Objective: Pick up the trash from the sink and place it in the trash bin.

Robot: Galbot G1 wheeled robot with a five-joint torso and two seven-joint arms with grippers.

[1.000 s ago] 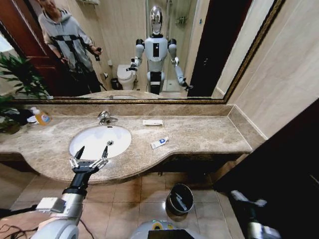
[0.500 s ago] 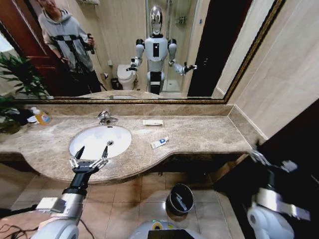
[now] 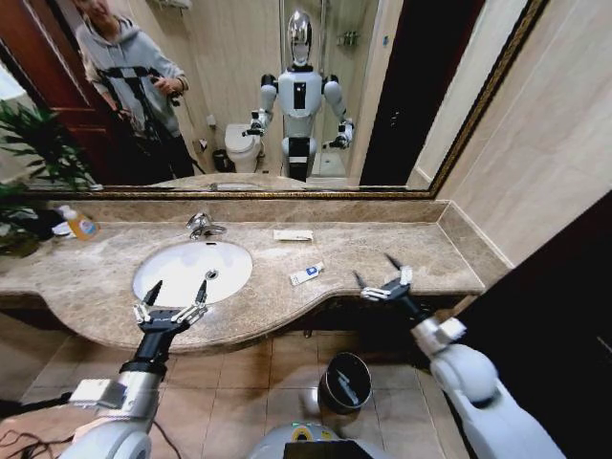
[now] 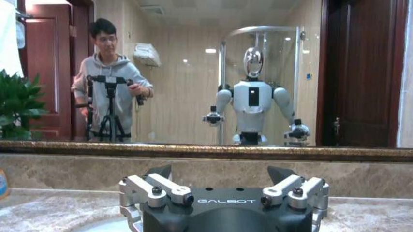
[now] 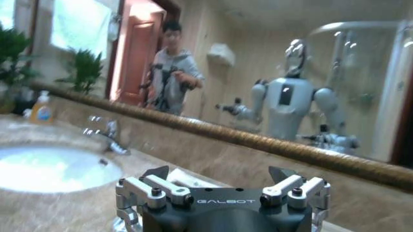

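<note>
Right end effector (image 3: 381, 277) (fingers spread) has risen to the counter (image 3: 402, 251).

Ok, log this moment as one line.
left gripper: open, at sink front rim | right gripper: open, over counter edge | white-blue packet: on counter | trash bin: floor

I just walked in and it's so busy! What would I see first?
The big white sink in the brown marble counter, with the robot's left hand open over its front edge. The right hand, open too, hangs over the counter's right part, near a white-blue packet. On the floor below stands the small black trash bin.
</note>
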